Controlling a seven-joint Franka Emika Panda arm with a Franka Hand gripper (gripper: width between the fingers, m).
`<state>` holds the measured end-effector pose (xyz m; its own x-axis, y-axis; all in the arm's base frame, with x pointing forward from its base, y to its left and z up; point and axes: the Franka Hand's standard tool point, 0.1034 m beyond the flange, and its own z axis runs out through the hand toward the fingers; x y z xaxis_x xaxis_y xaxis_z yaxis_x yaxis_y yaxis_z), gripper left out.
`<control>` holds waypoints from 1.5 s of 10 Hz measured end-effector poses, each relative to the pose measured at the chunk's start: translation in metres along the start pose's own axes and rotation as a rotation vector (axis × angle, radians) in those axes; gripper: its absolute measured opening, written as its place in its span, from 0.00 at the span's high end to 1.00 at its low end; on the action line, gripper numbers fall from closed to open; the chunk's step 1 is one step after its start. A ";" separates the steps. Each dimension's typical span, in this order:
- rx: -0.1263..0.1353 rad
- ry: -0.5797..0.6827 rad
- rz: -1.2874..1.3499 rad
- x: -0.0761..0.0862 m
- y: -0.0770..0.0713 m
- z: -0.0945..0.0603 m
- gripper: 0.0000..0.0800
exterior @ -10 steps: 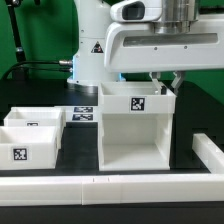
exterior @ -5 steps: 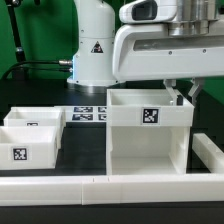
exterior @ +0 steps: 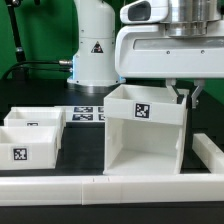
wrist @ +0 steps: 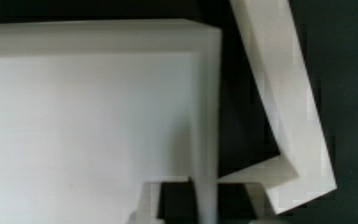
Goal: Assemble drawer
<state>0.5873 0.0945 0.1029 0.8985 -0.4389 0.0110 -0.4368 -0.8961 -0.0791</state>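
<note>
Big white housing (exterior: 145,140): upright on the black table (exterior: 80,165), toward the exterior view's right, open front facing near, just behind the long rail (exterior: 110,187). Gripper (exterior: 186,96): at the housing's top right edge, fingers (wrist: 247,198) clamped on the thin side wall. Near tray (exterior: 28,146) and far tray (exterior: 36,118): at the exterior view's left, apart from the housing.

Bare strip between trays (exterior: 31,140) and housing (exterior: 145,135), free air above trays — low rail (exterior: 100,187) bars near edge
</note>
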 end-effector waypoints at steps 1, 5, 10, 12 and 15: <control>0.015 0.009 0.122 0.004 0.000 0.000 0.95; 0.034 0.007 0.313 0.006 -0.006 -0.002 0.95; 0.063 0.001 0.692 0.011 -0.003 0.000 0.95; 0.077 -0.008 0.842 0.020 -0.001 0.000 0.95; 0.081 -0.013 0.870 0.017 -0.005 -0.001 0.95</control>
<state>0.6049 0.0916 0.1042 0.2485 -0.9637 -0.0972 -0.9637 -0.2359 -0.1253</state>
